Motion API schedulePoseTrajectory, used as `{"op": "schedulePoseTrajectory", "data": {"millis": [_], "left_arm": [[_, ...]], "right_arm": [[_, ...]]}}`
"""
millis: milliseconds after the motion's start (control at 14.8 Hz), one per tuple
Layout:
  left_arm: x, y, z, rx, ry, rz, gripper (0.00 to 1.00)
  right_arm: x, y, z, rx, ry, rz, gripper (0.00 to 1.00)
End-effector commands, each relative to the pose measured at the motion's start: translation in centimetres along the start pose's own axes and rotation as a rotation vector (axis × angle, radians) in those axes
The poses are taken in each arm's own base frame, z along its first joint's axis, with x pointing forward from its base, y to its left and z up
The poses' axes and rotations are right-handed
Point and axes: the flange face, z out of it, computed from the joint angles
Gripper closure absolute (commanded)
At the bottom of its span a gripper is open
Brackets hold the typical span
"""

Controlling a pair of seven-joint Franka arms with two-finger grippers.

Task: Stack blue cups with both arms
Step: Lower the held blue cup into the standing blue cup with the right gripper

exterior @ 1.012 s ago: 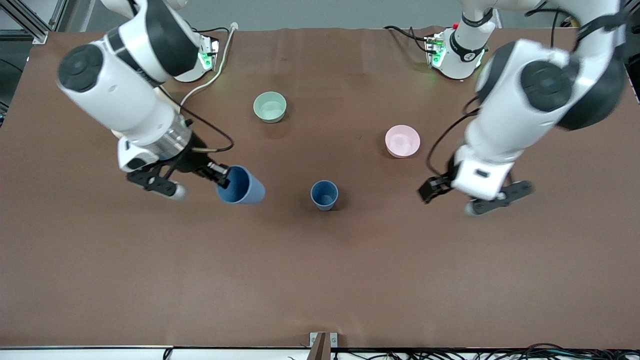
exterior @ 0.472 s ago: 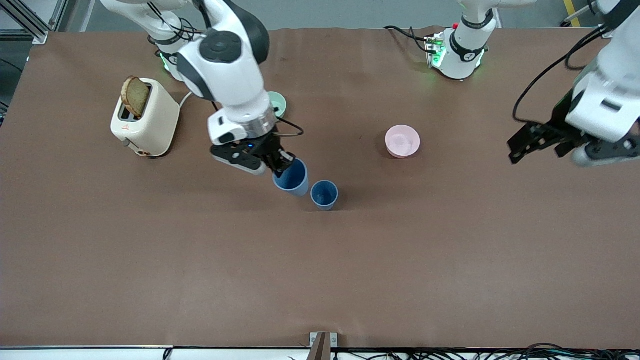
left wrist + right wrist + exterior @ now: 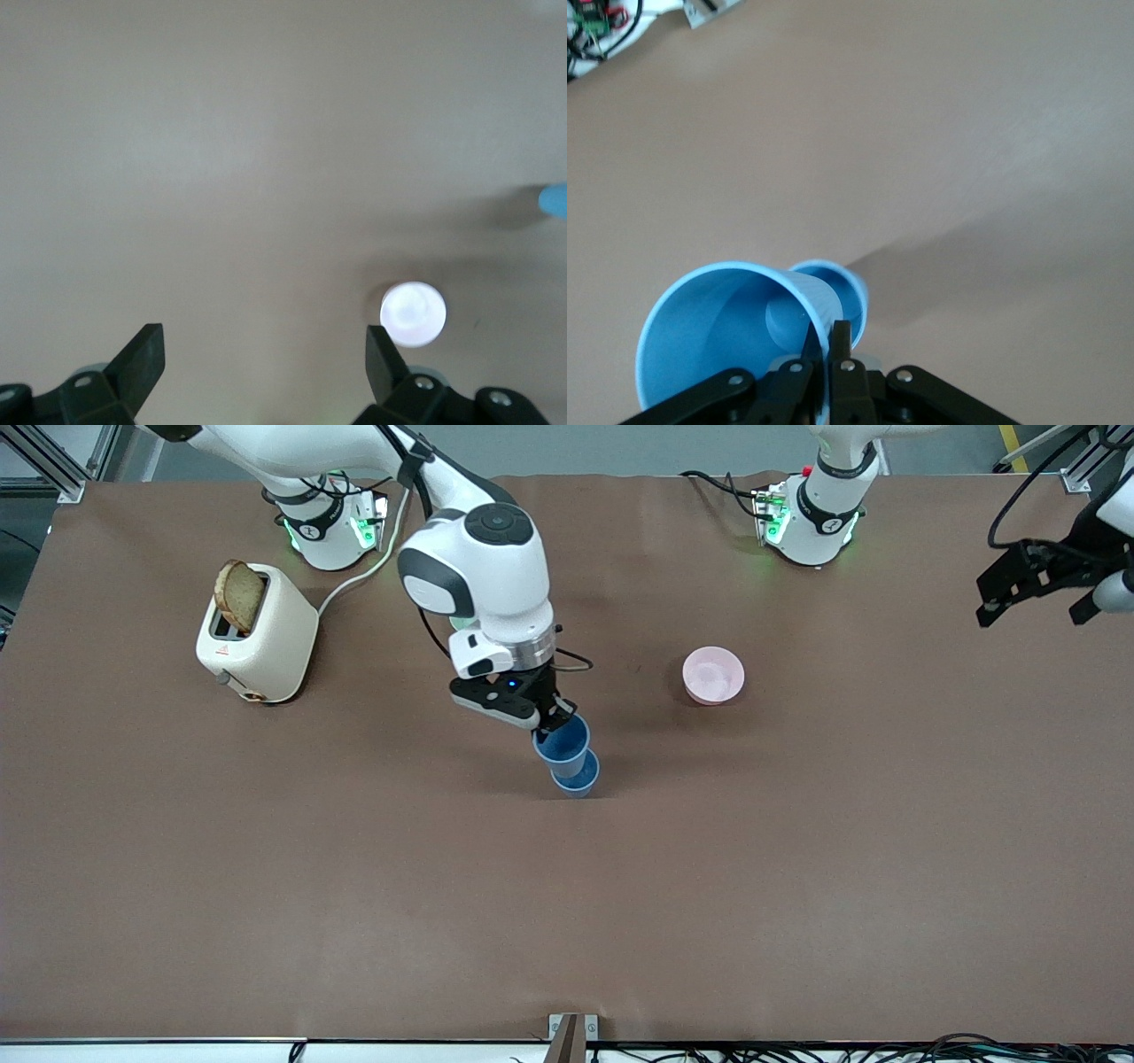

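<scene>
My right gripper [image 3: 555,723] is shut on the rim wall of a tilted blue cup [image 3: 562,744], one finger inside and one outside. It holds that cup just above the second blue cup [image 3: 578,779], which stands upright on the table's middle. In the right wrist view the gripper [image 3: 826,341] pinches the held cup [image 3: 718,336], and the standing cup's rim [image 3: 852,297] shows just past it. I cannot tell whether the cups touch. My left gripper [image 3: 1028,607] is open and empty, raised over the left arm's end of the table, and in the left wrist view [image 3: 264,354] nothing lies between its fingers.
A pink bowl [image 3: 713,675] sits toward the left arm's end from the cups and also shows in the left wrist view [image 3: 413,312]. A cream toaster [image 3: 257,642] with a bread slice [image 3: 235,595] stands at the right arm's end. The pale green bowl is mostly hidden by the right arm.
My right gripper carried the held blue cup sideways from beside the standing cup to over it. My left arm drew back and up toward its end of the table.
</scene>
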Motion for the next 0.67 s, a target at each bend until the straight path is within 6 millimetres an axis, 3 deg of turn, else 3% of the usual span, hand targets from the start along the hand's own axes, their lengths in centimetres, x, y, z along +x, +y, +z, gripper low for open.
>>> {"op": "schedulePoseTrajectory", "data": {"millis": [0, 270, 607], "left_arm": [[-3.0, -0.6, 1.1, -0.014, -0.025, 0.002, 0.0], [-3.1, 2.1, 1.0, -0.008, -0.023, 0.047, 0.0], [-1.9, 2.5, 1.0, -0.005, -0.025, 0.066, 0.0]], "right_arm": [[-0.9, -0.5, 0.7, 0.01, -0.003, 0.02, 0.99], [-2.7, -0.6, 2.1, -0.006, -0.024, -0.007, 0.99], [-2.8, -0.4, 3.1, -0.015, -0.009, -0.032, 0.98]]}}
